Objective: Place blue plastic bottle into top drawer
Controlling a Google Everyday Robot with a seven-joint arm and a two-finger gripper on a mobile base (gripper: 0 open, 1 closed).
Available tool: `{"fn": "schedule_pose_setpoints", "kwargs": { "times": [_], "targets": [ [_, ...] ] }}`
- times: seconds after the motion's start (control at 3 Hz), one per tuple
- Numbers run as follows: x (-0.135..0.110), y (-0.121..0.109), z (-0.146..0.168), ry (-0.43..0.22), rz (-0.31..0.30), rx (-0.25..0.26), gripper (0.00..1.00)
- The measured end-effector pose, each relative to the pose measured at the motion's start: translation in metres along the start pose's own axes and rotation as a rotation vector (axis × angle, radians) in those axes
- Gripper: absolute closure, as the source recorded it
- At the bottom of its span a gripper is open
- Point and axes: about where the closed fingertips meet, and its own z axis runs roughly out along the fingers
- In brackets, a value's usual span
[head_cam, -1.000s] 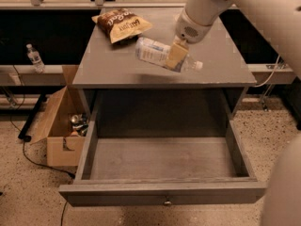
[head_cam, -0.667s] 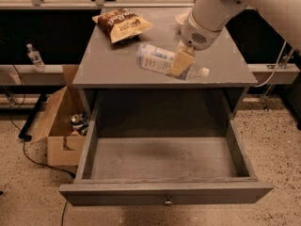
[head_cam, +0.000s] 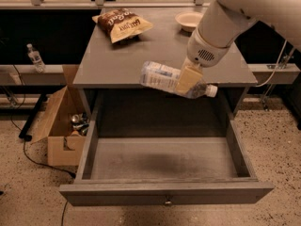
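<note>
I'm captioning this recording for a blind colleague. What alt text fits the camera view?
The robot arm's tool grips a blue plastic bottle, held sideways in the air at the front edge of a grey cabinet, above its open top drawer. A chip bag and a white bowl sit on the cabinet top.

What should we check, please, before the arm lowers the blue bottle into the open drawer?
1. Grip: the gripper is clamped on the blue plastic bottle near its cap end, and the bottle is off the surface. Ok.
2. The top drawer is pulled out. Ok.
3. Nothing is visible on the drawer floor. Ok.
4. Bottle pose: it lies roughly level, cap to the picture's right, and is shorter than the drawer's width. Ok.
5. Whether the bottle is fully past the front edge of the cabinet top and over the opening: cannot tell.
6. The chip bag and bowl sit far back, out of the path. Ok.
</note>
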Motion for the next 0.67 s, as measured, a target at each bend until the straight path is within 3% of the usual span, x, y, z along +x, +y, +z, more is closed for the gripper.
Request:
{"fn": "schedule_pose_setpoints", "kwargs": {
  "times": [0.33, 0.67],
  "targets": [
    [0.006, 0.01, 0.013, 0.03, 0.015, -0.009, 1.0],
    [0.023, 0.03, 0.034, 0.054, 0.101, -0.016, 1.0]
  ]
}}
